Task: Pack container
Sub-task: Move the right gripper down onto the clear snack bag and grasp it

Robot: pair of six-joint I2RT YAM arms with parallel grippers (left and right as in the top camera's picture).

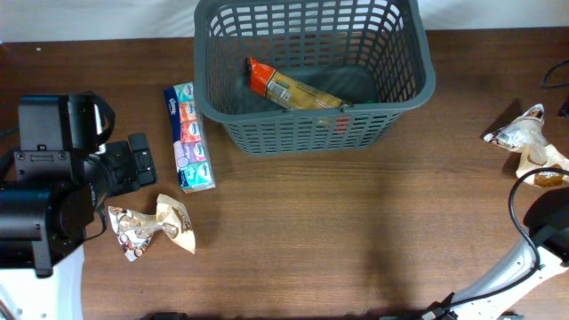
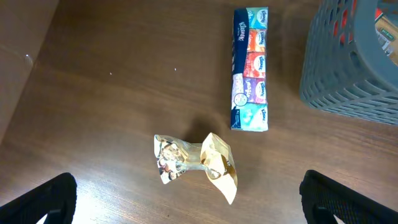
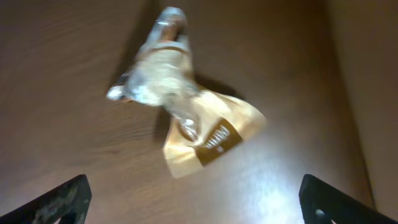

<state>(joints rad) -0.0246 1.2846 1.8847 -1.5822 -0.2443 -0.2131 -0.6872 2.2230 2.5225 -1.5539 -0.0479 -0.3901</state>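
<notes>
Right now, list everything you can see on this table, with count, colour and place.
container: one, dark grey, far middle of the table
packet: one, orange and yellow, lying inside the container
tissue multipack: one, blue with multicoloured packs, left of the container, not touching it
left snack bag: one, tan and clear, crumpled, near left
right snack bag: one, tan and clear, crumpled, right edge
table: one, dark brown wood, under everything
left gripper: one, black, open and empty, above the left snack bag
right gripper: one, black, open and empty, above the right snack bag
</notes>
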